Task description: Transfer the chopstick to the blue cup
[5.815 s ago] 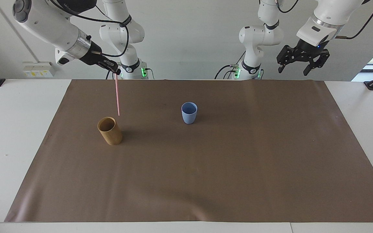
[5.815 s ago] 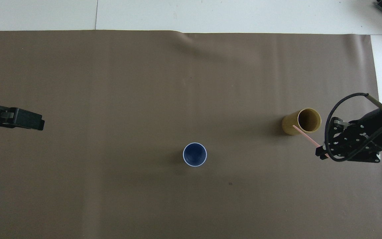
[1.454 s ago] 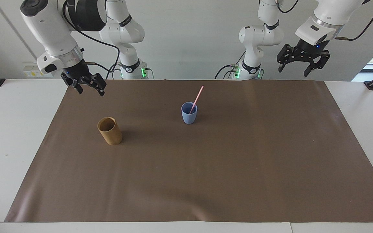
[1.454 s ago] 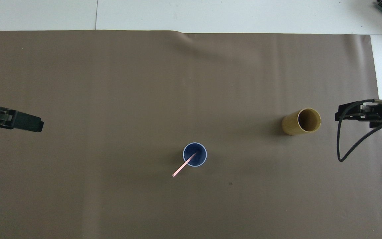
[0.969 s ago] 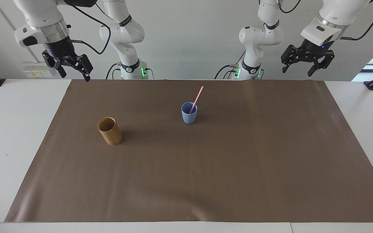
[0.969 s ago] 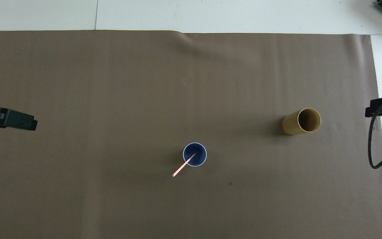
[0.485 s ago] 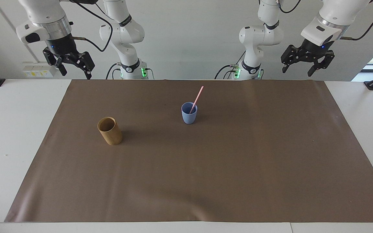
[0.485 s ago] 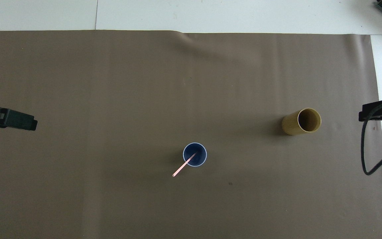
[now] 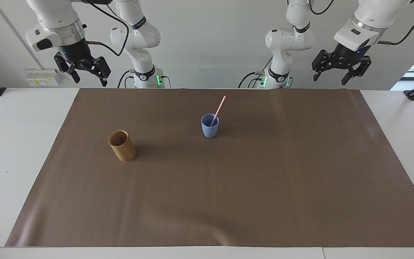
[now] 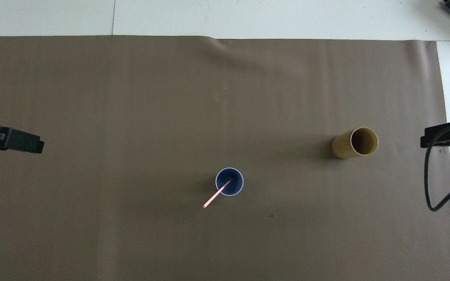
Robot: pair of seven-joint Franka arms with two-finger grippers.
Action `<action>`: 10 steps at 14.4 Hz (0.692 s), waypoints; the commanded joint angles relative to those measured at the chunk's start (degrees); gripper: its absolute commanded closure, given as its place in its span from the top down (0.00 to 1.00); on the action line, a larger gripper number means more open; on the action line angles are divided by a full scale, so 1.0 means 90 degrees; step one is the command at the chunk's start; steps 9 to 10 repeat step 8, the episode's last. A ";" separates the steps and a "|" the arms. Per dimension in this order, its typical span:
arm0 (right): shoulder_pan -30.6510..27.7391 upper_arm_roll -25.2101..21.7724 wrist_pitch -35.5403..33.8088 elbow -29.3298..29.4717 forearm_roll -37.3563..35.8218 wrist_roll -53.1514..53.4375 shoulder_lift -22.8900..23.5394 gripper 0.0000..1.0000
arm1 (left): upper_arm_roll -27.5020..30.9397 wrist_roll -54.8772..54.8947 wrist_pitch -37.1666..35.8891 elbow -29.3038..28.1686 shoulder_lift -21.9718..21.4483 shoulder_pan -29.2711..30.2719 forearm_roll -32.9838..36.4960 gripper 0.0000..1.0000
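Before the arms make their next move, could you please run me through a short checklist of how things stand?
1. Chopstick in the blue cup, leaning on its rim: ok.
2. Blue cup upright on the brown mat: ok.
3. Brown cup upright and empty, toward the right arm's end: ok.
4. Right gripper open, holding nothing, raised near the mat's edge at its own end: ok.
5. Left gripper open, empty, waiting raised at its own end: ok.
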 commanded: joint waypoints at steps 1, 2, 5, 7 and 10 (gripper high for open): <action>-0.0036 0.0010 -0.0049 -0.0164 0.0140 -0.0211 -0.0159 1.00 | -0.0074 0.0060 0.0066 -0.0051 -0.0057 0.0110 0.0090 1.00; -0.0036 0.0010 -0.0049 -0.0164 0.0140 -0.0201 -0.0159 1.00 | -0.0074 0.0050 0.0057 -0.0060 -0.0057 0.0110 0.0090 1.00; -0.0036 0.0010 -0.0059 -0.0193 0.0120 -0.0259 -0.0179 1.00 | -0.0074 0.0050 0.0057 -0.0051 -0.0057 0.0110 0.0090 1.00; -0.0026 0.0020 -0.0069 -0.0203 0.0072 -0.0328 -0.0179 1.00 | -0.0074 0.0060 0.0066 -0.0060 -0.0057 0.0110 0.0090 1.00; -0.0026 0.0020 -0.0069 -0.0203 0.0042 -0.0328 -0.0188 1.00 | -0.0074 0.0060 0.0057 -0.0051 -0.0057 0.0110 0.0090 1.00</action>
